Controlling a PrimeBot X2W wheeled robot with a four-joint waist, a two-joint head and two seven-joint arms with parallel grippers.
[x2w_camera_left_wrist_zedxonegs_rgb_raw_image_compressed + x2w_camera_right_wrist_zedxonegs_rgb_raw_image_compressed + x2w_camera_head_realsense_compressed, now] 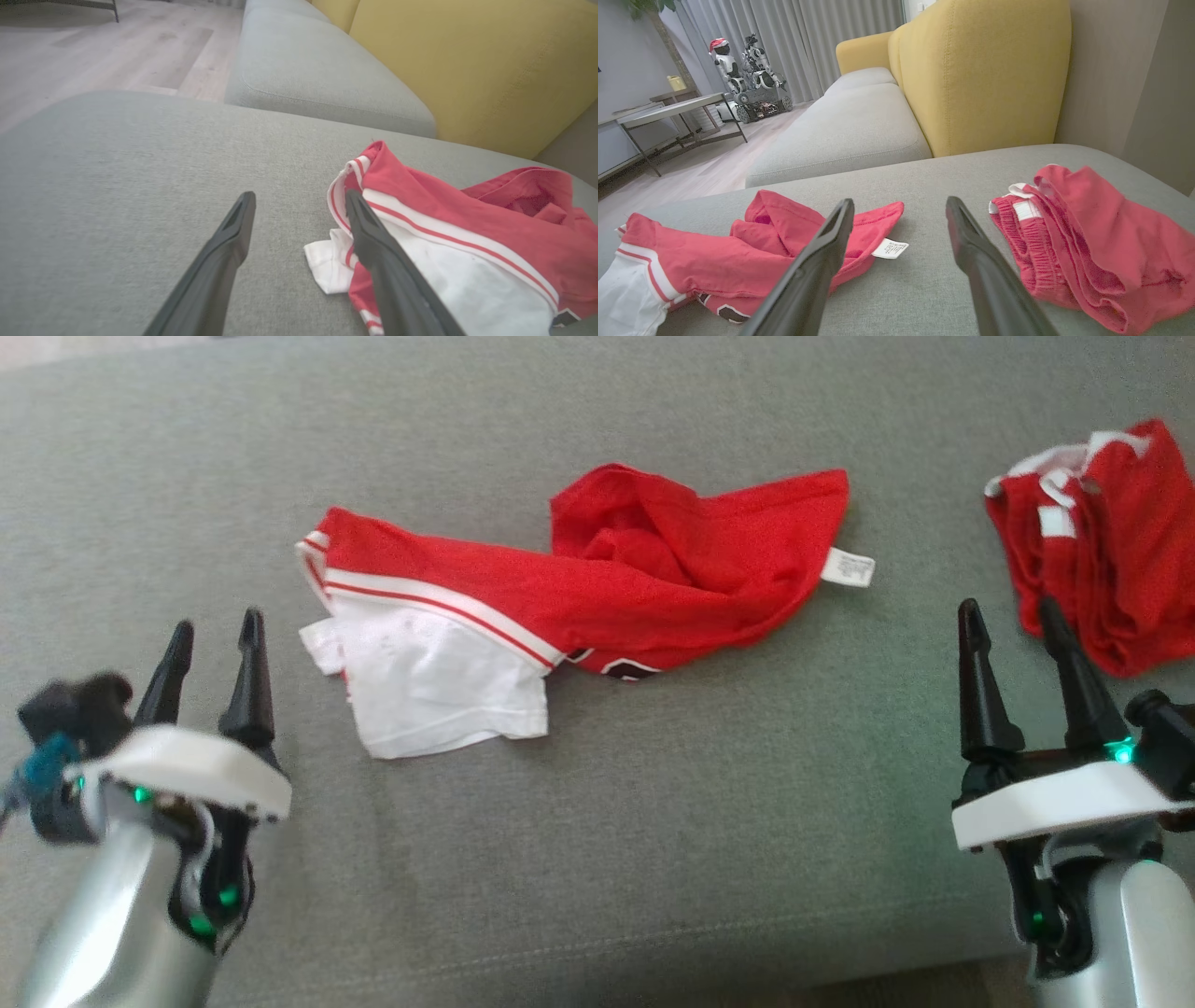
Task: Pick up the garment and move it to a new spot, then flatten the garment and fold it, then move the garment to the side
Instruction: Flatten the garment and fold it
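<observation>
A crumpled red garment (616,588) with a white panel, striped trim and a white label lies in the middle of the grey cushion (597,859). It also appears in the left wrist view (467,219) and the right wrist view (738,261). My left gripper (213,635) is open at the lower left, just left of the garment's white end, holding nothing. Its right finger (373,247) crosses in front of the striped hem. My right gripper (1013,616) is open at the lower right, empty, between the two red garments.
A second red garment (1111,532), folded, lies at the cushion's far right and shows again in the right wrist view (1083,242). Yellow sofa backs (985,74) and another grey seat (850,126) lie beyond. A table (668,107) and a small robot (747,74) stand on the wooden floor.
</observation>
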